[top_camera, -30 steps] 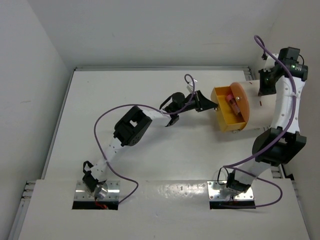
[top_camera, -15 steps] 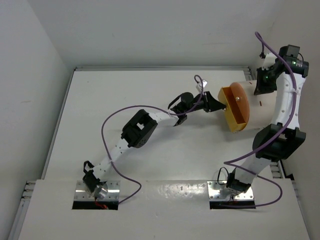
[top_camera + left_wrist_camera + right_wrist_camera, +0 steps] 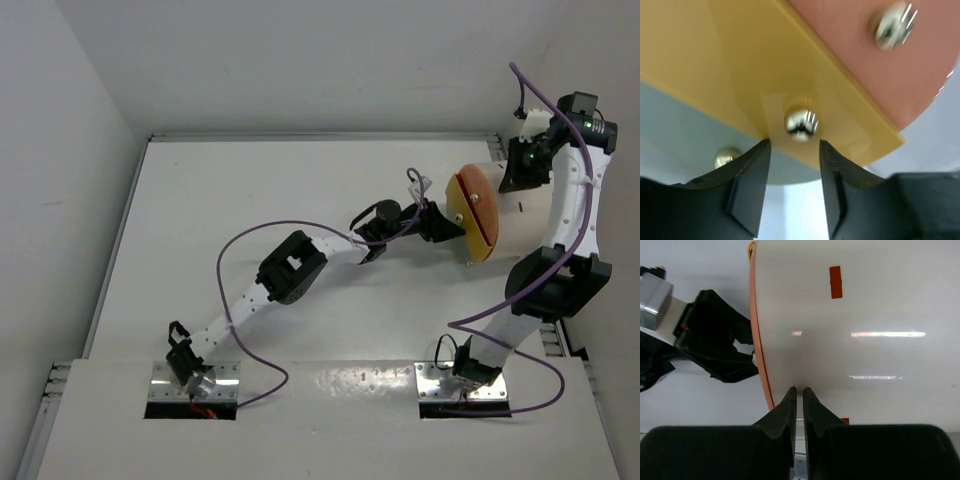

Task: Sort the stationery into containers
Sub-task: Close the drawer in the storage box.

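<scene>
1. The drum (image 3: 865,340), a smooth glossy cream cylinder, lies on its side at the far right of the table (image 3: 250,180). Its flat orange end face (image 3: 476,205) is towards the left arm.
2. The right gripper (image 3: 799,390), jaws all but together and empty, has its tips at the drum wall, apparently bracing it.
3. The left gripper (image 3: 793,145) is parted astride a shiny round knob (image 3: 801,122) on the yellow drawer panel (image 3: 755,60), clamping nothing.
4. No stationery is in view.

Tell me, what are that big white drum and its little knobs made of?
The drum looks like glossy plastic or lacquered wood: light streaks reflect off its cream wall. The knobs look like polished metal, silvery with mirror-bright glints.
</scene>
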You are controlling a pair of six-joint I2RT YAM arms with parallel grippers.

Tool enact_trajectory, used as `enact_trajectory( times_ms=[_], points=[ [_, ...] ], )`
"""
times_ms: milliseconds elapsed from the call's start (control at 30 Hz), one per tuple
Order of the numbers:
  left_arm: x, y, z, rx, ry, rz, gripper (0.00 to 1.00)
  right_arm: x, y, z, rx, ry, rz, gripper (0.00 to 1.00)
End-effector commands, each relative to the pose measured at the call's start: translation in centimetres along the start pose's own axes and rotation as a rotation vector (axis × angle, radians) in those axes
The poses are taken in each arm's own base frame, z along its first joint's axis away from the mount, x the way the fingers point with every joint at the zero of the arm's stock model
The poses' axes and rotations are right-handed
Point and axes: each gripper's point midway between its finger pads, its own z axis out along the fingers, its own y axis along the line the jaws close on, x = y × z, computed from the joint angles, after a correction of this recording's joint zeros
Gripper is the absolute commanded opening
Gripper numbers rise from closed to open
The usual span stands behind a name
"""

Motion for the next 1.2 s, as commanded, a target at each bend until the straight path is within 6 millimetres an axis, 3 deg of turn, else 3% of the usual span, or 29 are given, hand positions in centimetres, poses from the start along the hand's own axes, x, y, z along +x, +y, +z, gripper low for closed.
enact_trajectory(
  times_ms=[0, 233, 467, 667, 800, 867, 933, 967, 1000, 1033, 1067, 1100, 1167],
  points=[
    [0.6, -2.8, 1.2, 0.096, -0.005, 0.104, 0.52, 4.1, 0.5, 2.6, -0.06, 0.198, 0.038, 0.08],
    [0.0, -2.7, 1.8, 0.101, -0.042, 0.154, 0.7, 4.5, 0.7, 2.7, -0.07, 0.212, 0.037, 0.08],
    [-0.6, -3.0, 2.6, 0.088, -0.069, 0.189, 0.73, 5.2, 0.9, 2.9, -0.08, 0.228, 0.044, 0.08],
    [-0.5, -1.4, 2.8, -0.023, -0.081, 0.235, 0.72, 5.7, 1.3, 3.0, -0.098, 0.244, 0.053, 0.07],
    [-1.5, -1.4, 2.5, -0.05, -0.116, 0.263, 0.74, 5.5, 1.3, 2.9, -0.09, 0.234, 0.049, 0.07],
    [-1.6, -1.2, 1.6, -0.046, -0.131, 0.254, 0.78, 4.7, 1.2, 2.4, -0.071, 0.197, 0.052, 0.07],
    [-3.1, -2.7, 1.0, -0.027, -0.166, 0.27, 0.8, 3.2, 0.7, 2.1, -0.041, 0.126, 0.047, 0.08],
    [-2.7, -1.7, -0.1, -0.053, -0.168, 0.28, 0.81, 2.4, 0.7, 1.4, -0.024, 0.085, 0.054, 0.08],
    [-4.5, -3.2, -0.3, -0.045, -0.199, 0.299, 0.82, 1.5, 0.4, 1.2, -0.008, 0.042, 0.047, 0.08],
    [-4.9, -3.5, -0.7, -0.051, -0.204, 0.307, 0.86, 0.9, 0.3, 0.7, 0.004, 0.013, 0.048, 0.1],
    [-6.2, -3.3, -1.3, -0.064, -0.227, 0.325, 0.98, 0.0, 0.4, -0.3, 0.019, -0.038, 0.057, 0.11],
    [-7.3, -4.1, -1.9, -0.073, -0.233, 0.326, 1.0, -1.4, 0.1, -0.7, 0.039, -0.103, 0.051, 0.12],
    [-10.4, -3.6, -3.6, -0.141, -0.232, 0.337, 1.0, -3.6, 0.2, -2.5, 0.073, -0.233, 0.03, 0.15]
  ],
)
